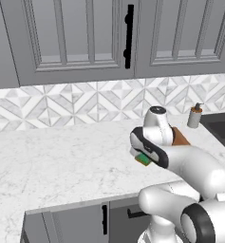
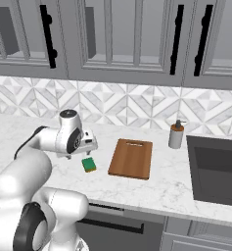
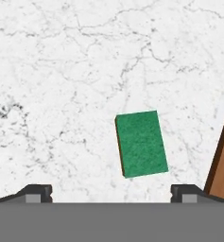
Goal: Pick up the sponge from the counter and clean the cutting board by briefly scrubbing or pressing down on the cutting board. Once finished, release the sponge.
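White marble-look counter (image 2: pixel 151 188), grey-veined, smooth. Item: small rectangular sponge (image 3: pixel 141 143), coarse green top over a yellow layer, lying flat directly below the gripper (image 3: pixel 111 191), between its spread, empty fingertips; long axis runs roughly perpendicular to the line between them. Flat reddish-brown wooden cutting board (image 2: pixel 131 158), thin, just beside the sponge, apart from it.

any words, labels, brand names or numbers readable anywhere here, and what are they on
None: no readable text in any view.
The green-topped rectangular sponge is bare of print.
The flat reddish-brown wooden cutting board is plain.
The small grey-and-brown soap dispenser bottle shows no label; it is too small to rule out fine print.
The white marble-look counter and the grey cabinet doors carry no signs.
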Available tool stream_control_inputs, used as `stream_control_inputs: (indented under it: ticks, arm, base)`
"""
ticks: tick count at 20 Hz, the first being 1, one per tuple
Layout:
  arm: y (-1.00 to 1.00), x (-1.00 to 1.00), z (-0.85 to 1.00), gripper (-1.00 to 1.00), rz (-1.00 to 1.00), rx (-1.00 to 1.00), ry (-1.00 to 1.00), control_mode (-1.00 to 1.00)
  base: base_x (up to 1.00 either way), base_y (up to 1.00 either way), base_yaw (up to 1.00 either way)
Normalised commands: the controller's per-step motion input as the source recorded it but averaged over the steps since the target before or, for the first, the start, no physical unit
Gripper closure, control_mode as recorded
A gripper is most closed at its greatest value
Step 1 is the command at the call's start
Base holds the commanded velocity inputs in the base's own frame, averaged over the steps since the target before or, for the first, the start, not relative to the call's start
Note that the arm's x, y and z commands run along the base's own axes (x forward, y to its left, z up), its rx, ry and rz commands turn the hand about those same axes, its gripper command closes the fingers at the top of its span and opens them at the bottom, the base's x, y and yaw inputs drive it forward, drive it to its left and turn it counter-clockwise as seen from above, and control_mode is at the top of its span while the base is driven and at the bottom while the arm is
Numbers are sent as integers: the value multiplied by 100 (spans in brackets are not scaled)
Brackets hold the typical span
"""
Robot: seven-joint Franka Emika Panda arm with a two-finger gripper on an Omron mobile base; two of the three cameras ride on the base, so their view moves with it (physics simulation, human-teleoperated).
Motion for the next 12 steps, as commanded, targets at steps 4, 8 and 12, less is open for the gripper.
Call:
stream_control_inputs:
  ticks: [4, 8, 12]
  arm:
    - [-16, 14, -3, -100, 2, 0, 6, -100]
    - [-21, 4, -16, -100, 4, 0, 3, -100]
    - [-2, 14, -31, -100, 3, -3, 2, -100]
  base:
    - [0, 0, 0]
    - [0, 0, 0]
    - [0, 0, 0]
